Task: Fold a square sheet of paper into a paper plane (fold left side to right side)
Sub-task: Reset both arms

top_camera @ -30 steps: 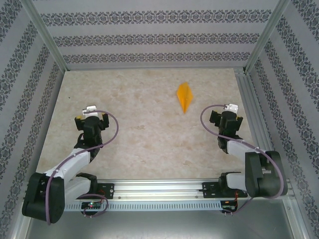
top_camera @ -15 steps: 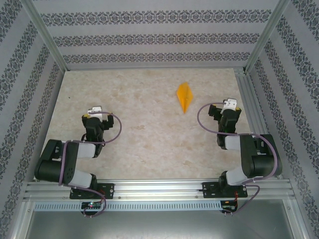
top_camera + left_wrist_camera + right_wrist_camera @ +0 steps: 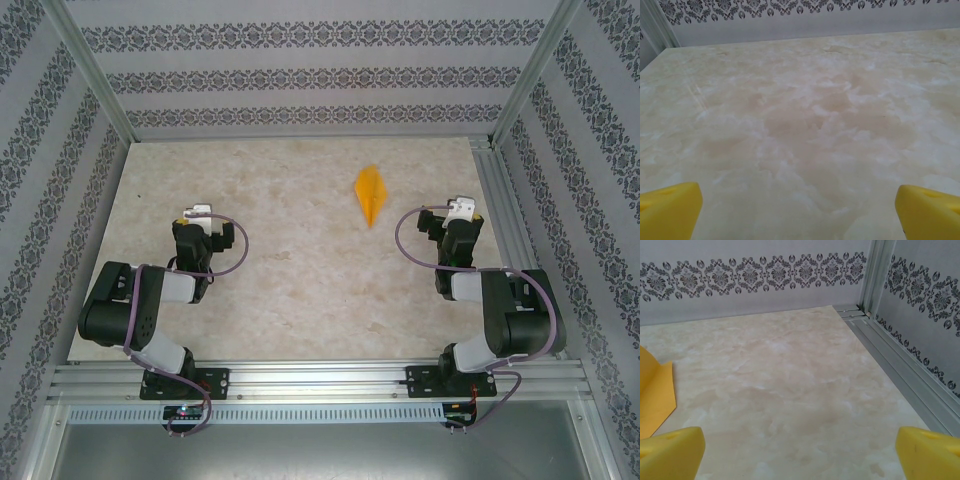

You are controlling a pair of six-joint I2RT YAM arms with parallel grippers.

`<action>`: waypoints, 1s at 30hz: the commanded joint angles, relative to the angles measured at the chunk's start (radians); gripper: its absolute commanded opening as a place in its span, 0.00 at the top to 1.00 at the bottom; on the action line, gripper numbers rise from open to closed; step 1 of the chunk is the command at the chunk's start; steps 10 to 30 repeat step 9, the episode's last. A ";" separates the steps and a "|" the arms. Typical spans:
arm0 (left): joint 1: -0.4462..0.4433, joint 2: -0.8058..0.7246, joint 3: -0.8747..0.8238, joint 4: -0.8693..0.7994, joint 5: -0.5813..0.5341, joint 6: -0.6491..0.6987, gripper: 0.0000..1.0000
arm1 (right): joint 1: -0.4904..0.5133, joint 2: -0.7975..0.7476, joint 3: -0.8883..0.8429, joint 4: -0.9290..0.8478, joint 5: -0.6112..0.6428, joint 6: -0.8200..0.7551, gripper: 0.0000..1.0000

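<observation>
The folding does not look finished: in place of a flat square, a partly folded sheet lies on the surface [image 3: 300, 260] as a narrow, pointed orange-yellow kite, its length running away from the arms. It sits in the far half, right of the middle, and nothing touches it. From above it is small and a little blurred, so the creases and how evenly the sides match cannot be judged. The right wrist view catches part of the same paper [image 3: 656, 390] at its left edge, where one flap seems to lift off the surface while the rest lies flat. The left pincer [image 3: 203, 232] hangs over bare surface on the left, well apart from the paper, its arm tucked close to its base. Its yellow fingers [image 3: 670, 207] stand wide apart in the left wrist view with nothing between them. The right pincer [image 3: 455, 232] is near the paper but apart from it, to its right and nearer the arm bases, and its jaws are equally wide and empty [image 3: 800, 452]. Judging by this, the left side is still to be folded onto the right; the arms have yet to reach the paper
</observation>
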 commanded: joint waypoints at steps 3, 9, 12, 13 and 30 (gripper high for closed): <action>0.015 -0.008 0.010 0.014 0.023 0.018 0.00 | 0.000 0.007 -0.002 0.035 -0.021 -0.012 0.02; 0.015 -0.009 0.011 0.016 0.022 0.018 0.00 | 0.000 0.006 -0.004 0.035 -0.023 -0.011 0.02; 0.015 -0.009 0.011 0.016 0.022 0.018 0.00 | 0.000 0.006 -0.004 0.035 -0.023 -0.011 0.02; 0.015 -0.009 0.011 0.016 0.022 0.018 0.00 | 0.000 0.006 -0.004 0.035 -0.023 -0.011 0.02; 0.015 -0.009 0.011 0.016 0.022 0.018 0.00 | 0.000 0.006 -0.004 0.035 -0.023 -0.011 0.02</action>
